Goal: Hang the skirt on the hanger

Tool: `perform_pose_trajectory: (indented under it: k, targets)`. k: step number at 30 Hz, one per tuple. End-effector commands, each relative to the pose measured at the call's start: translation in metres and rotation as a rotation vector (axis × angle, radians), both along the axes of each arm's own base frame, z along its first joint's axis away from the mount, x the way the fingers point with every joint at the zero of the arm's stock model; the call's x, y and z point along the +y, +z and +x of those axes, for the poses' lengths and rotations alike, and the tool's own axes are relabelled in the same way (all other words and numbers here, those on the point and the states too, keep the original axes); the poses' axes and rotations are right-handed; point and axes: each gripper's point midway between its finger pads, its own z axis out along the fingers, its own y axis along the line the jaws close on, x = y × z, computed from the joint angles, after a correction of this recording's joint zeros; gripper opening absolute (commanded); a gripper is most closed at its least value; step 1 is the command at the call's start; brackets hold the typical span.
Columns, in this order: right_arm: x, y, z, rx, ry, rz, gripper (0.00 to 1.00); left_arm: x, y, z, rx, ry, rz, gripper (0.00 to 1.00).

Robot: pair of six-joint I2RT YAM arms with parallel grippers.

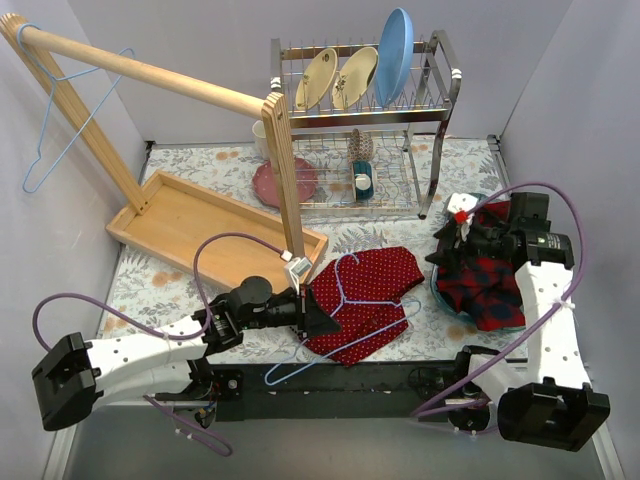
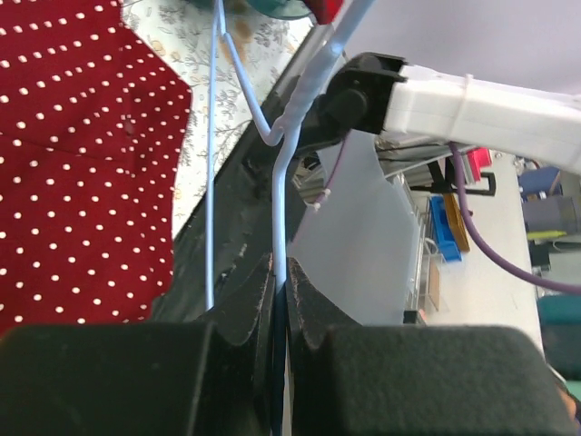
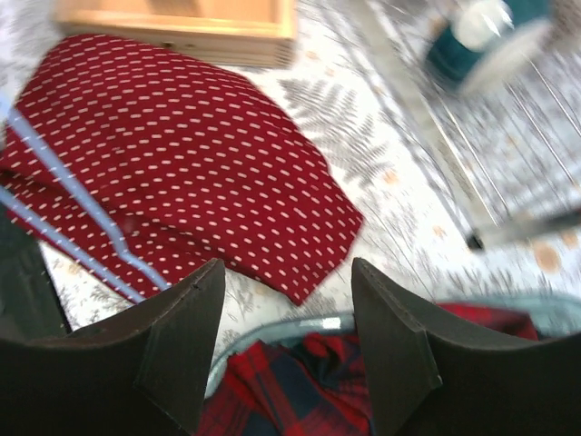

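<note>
Floral cloth covered the bench (image 1: 390, 235), and on it the skirt (image 1: 365, 285) lay flat just ahead of my bases. The pale blue hanger (image 1: 342, 287) was held above the skirt rather than through it, so I judged the job barely begun, with the skirt yet to be fitted onto the wire. My left hand (image 2: 280, 272) was clenched on the hanger's wire and my right hand (image 3: 286, 272) hung released and empty above the basin (image 3: 272, 329) holding the plaid shirt (image 1: 490, 285), while the dish rack (image 1: 440, 118) behind held two cream plates (image 1: 318, 78) and a blue plate (image 1: 393, 45).
</note>
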Motion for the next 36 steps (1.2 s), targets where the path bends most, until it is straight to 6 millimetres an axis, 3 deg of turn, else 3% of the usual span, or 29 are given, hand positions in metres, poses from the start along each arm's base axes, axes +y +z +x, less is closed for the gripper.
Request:
perform_pose_trajectory:
  k: [1,5,8,10,12,18,22,24,25,27,28,32,36]
  targets:
    - [0.037,-0.004,-0.048,-0.030,0.257,0.033,0.65,-0.015,0.021,0.014,-0.052,0.070,-0.124,0.00]
    - [0.064,-0.023,-0.084,-0.023,0.442,0.024,0.63,-0.023,0.018,0.015,-0.056,0.083,-0.137,0.00]
    - [0.071,-0.037,-0.090,-0.011,0.483,-0.003,0.62,-0.027,0.023,0.021,-0.072,0.106,-0.167,0.00]
    - [0.070,-0.049,-0.087,0.002,0.476,-0.030,0.61,-0.031,0.025,0.025,-0.082,0.117,-0.164,0.00]
    - [0.070,-0.055,-0.086,0.018,0.464,-0.045,0.60,-0.033,0.012,0.033,-0.083,0.144,-0.110,0.00]
    - [0.067,-0.062,-0.079,0.007,0.433,-0.097,0.61,-0.039,-0.002,0.043,-0.079,0.175,-0.024,0.00]
    - [0.068,-0.070,-0.079,0.020,0.433,-0.124,0.61,-0.042,0.001,0.043,-0.086,0.168,-0.018,0.00]
    - [0.070,-0.069,-0.081,0.027,0.438,-0.117,0.61,-0.038,0.001,0.042,-0.095,0.163,0.007,0.00]
    - [0.070,-0.069,-0.081,0.028,0.439,-0.113,0.61,-0.033,0.012,0.042,-0.118,0.173,-0.016,0.00]
    - [0.072,-0.067,-0.082,0.025,0.444,-0.105,0.61,-0.023,0.016,0.041,-0.133,0.191,-0.006,0.00]
    - [0.073,-0.066,-0.082,0.028,0.447,-0.101,0.61,-0.016,0.031,0.041,-0.161,0.206,-0.036,0.00]
    - [0.080,-0.054,-0.083,0.021,0.466,-0.059,0.63,-0.003,0.035,0.037,-0.172,0.212,-0.021,0.00]
    - [0.084,-0.047,-0.081,0.022,0.465,-0.035,0.65,-0.009,0.025,0.035,-0.154,0.190,-0.001,0.00]
